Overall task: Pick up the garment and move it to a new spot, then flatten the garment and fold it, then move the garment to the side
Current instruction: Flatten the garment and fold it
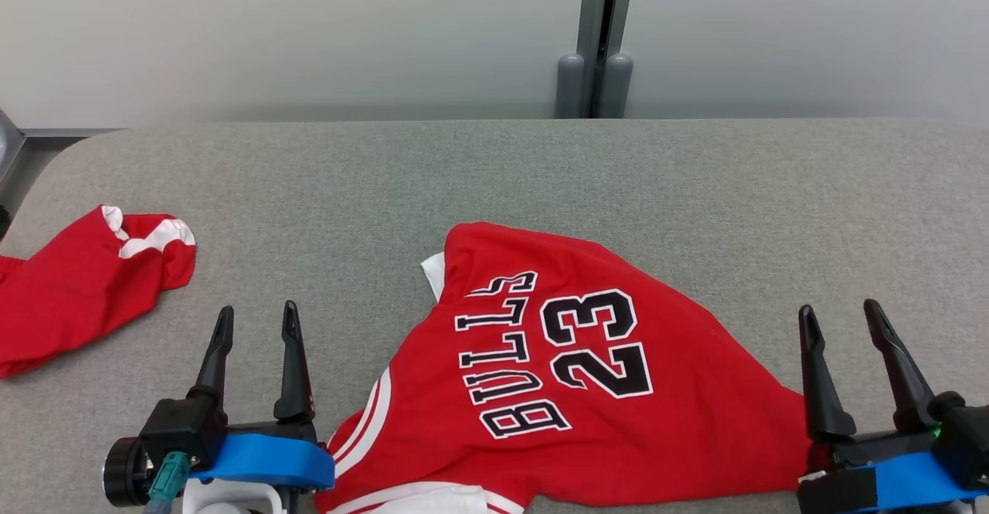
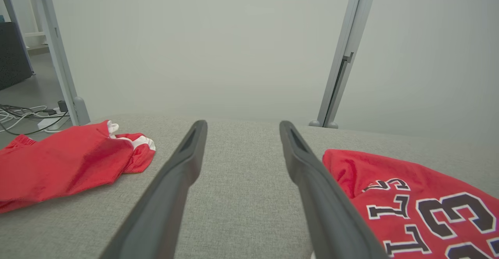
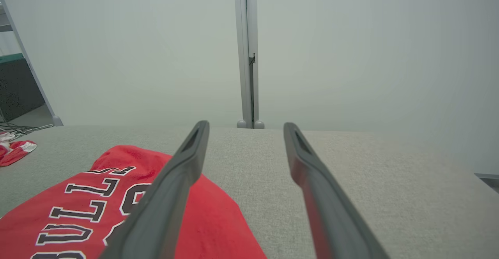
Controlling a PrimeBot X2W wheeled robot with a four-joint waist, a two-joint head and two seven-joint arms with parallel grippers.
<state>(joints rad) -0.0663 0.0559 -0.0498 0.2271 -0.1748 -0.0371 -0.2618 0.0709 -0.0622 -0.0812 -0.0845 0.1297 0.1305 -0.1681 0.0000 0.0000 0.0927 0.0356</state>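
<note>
Lying on the grey fabric desk [image 1: 541, 174]: one red "BULLS 23" jersey [image 1: 556, 359] front-centre, one red white-trimmed garment [image 1: 77, 297] far left. Flanking the jersey: left gripper [image 1: 257, 311], right gripper [image 1: 838, 309], both spread wide, empty.

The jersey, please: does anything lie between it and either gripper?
Nothing visible does. The jersey lies on the grey table between the open left gripper and the open right gripper, with bare table in the gaps. Another red garment lies out past the left gripper, on its far side from the jersey.

A lab or office room: pale partition panels [image 1: 309, 35], grey fabric table [image 1: 494, 174], loose floor cables [image 2: 19, 115].
</note>
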